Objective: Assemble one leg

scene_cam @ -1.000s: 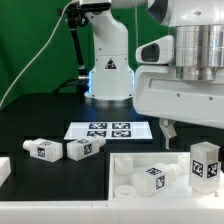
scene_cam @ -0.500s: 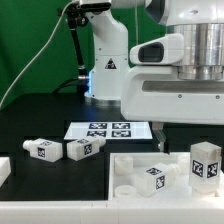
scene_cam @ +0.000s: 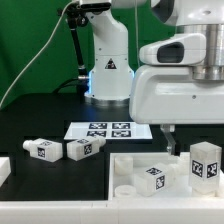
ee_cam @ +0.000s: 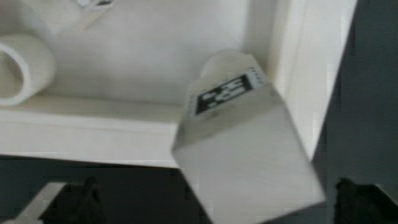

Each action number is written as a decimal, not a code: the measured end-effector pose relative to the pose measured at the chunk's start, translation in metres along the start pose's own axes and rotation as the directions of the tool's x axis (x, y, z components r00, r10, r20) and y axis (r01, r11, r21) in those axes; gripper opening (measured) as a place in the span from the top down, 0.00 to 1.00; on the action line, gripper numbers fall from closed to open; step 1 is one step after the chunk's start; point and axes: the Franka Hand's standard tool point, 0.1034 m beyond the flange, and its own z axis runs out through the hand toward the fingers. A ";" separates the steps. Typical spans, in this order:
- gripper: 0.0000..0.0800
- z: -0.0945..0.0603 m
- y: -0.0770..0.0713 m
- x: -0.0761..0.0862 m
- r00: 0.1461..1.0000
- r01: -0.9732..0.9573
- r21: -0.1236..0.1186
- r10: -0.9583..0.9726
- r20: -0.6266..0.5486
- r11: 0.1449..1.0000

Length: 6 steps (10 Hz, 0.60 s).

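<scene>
Several white legs with square tags show in the exterior view. One leg (scene_cam: 204,163) stands upright at the right end of the white panel (scene_cam: 128,162), and one leg (scene_cam: 152,179) lies inside the panel. Two legs (scene_cam: 41,149) (scene_cam: 84,149) lie on the black table at the exterior view's left. My gripper (scene_cam: 200,138) hangs just above the upright leg, one finger (scene_cam: 168,141) showing. In the wrist view the gripper (ee_cam: 214,205) is open, and the upright leg (ee_cam: 240,140) stands between its dark fingers (ee_cam: 71,200) without touching them.
The marker board (scene_cam: 110,130) lies in front of the robot base (scene_cam: 108,75). A white part (scene_cam: 4,170) lies at the exterior view's left edge. The panel's raised rim (ee_cam: 107,125) and a round boss (ee_cam: 18,70) show in the wrist view.
The gripper first swung toward the exterior view's left, then back right, and now hangs at the same height over the upright leg. The legs and panel have not moved.
</scene>
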 end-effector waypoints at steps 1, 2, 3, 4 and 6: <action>0.19 0.000 -0.002 0.000 0.997 0.074 -0.005 -0.074 -0.001 0.997; 0.19 0.001 -0.001 -0.001 0.991 0.136 -0.005 -0.136 0.000 0.991; 0.19 0.003 0.000 -0.002 0.985 0.170 -0.006 -0.170 -0.003 0.985; 0.19 0.006 0.001 -0.005 0.971 0.237 -0.013 -0.237 0.001 0.971; 0.19 0.012 -0.003 -0.009 0.974 0.225 -0.013 -0.225 0.011 0.974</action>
